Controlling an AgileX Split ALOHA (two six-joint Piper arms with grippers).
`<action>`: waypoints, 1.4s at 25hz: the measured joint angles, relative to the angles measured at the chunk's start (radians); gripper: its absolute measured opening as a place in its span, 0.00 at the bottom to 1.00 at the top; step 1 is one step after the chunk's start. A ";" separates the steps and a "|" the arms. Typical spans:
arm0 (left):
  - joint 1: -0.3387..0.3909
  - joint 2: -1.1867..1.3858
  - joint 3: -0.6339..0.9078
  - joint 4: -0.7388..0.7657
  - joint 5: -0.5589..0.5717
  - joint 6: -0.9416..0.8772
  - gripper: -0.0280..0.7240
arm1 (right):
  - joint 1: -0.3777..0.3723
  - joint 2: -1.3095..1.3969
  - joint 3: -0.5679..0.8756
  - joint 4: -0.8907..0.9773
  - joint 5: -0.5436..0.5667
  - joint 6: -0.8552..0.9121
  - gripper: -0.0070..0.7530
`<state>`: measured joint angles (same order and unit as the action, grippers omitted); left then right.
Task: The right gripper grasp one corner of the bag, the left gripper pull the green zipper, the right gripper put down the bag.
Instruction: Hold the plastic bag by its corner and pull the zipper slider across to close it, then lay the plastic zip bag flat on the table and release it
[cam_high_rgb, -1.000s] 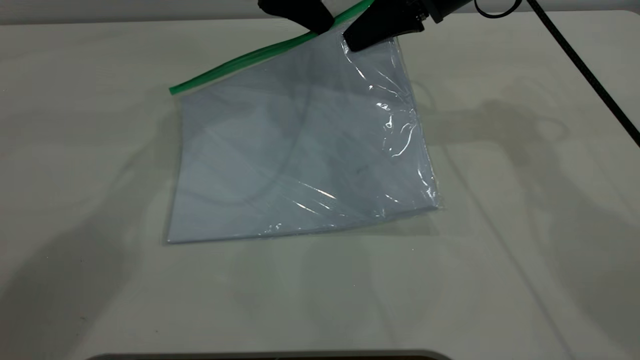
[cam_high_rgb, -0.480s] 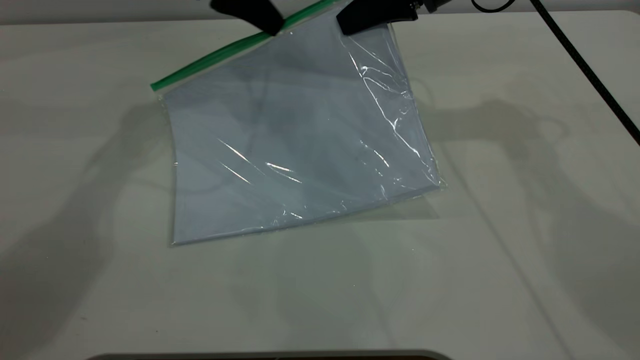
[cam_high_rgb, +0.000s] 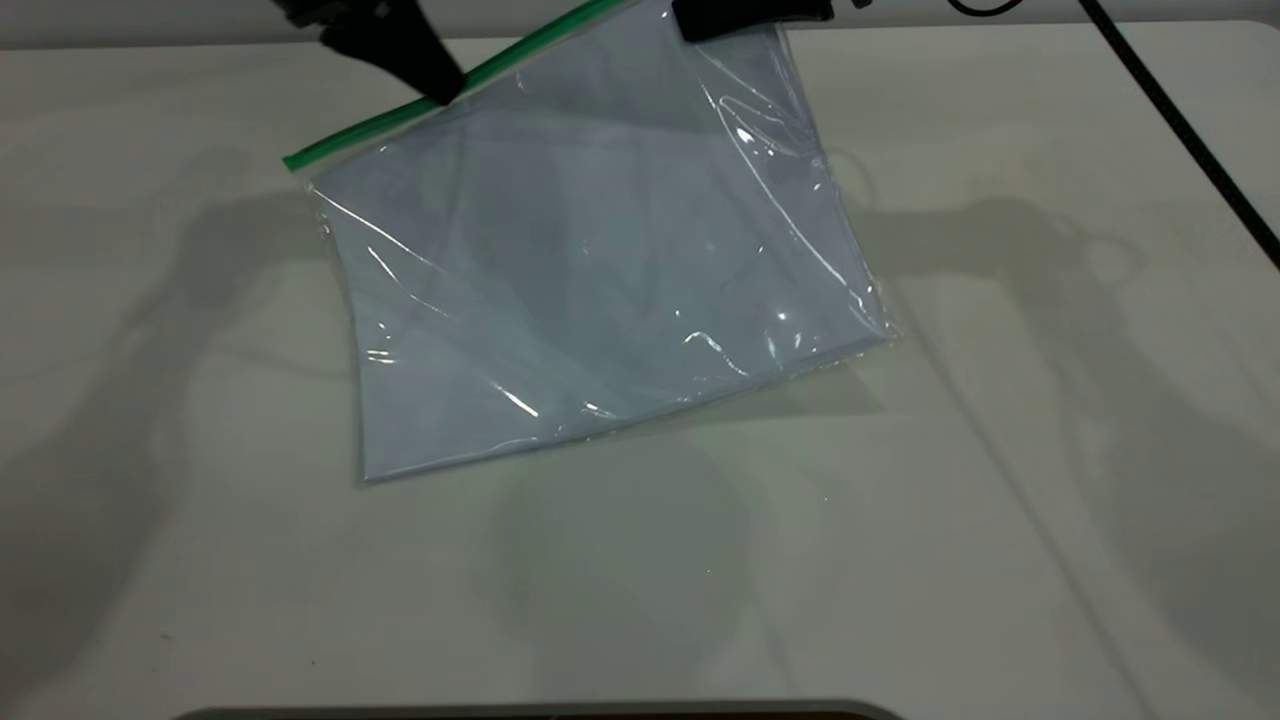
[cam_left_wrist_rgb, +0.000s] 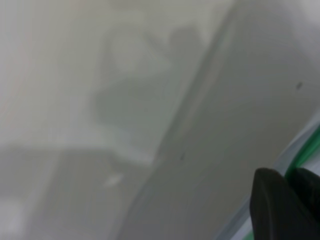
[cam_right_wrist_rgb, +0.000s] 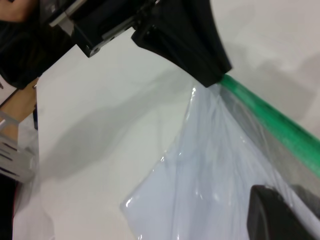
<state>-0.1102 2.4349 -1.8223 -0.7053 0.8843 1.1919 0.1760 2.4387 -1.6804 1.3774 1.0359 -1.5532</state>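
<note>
Left end effector (cam_high_rgb: 440, 88): narrow black tip pinched on the green zipper (cam_high_rgb: 400, 115). Over the last second it has travelled along the strip, from close beside the right end effector toward the strip's free end. Now roughly two-thirds of the way along; only a short stretch of green remains ahead of it. Judgement: zipper pull well advanced, not finished. The strip has no slider tab.

Right end effector (cam_high_rgb: 745, 20): blunt black jaws closed on the raised top corner of the bag (cam_high_rgb: 600, 270), at the view's upper edge. It has lifted slightly and otherwise held its place, anchoring the corner against the pull. Putting the bag down is still to come.

The bag hangs tilted from that held corner, its lower edge resting on the surface (cam_high_rgb: 1000, 500), roughly mid-surface. It has swung a little as the zipper was drawn; the creases and glints have moved across its face.

Materials: thin, clear, glossy film, wrinkling along the side below the held corner; flat pale grey-white sheets inside give it a stiff rectangular body. Zipper strip is bright green, straight, taut between the two end effectors. Surface is matte, off-white, with soft arm shadows. A black cable (cam_high_rgb: 1180, 130) trails from the right arm across the surface's far corner.
</note>
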 joint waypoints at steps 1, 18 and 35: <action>0.005 0.000 0.000 0.021 0.000 -0.015 0.12 | -0.001 0.000 0.000 0.002 0.000 -0.002 0.05; 0.053 0.000 0.000 0.350 -0.002 -0.268 0.13 | -0.008 0.000 0.000 0.015 -0.009 -0.010 0.05; 0.074 -0.025 -0.006 0.255 -0.028 -0.394 0.38 | -0.029 0.011 0.000 -0.038 -0.112 -0.011 0.05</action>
<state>-0.0358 2.4099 -1.8280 -0.4506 0.8559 0.7976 0.1474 2.4494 -1.6804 1.3391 0.9243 -1.5641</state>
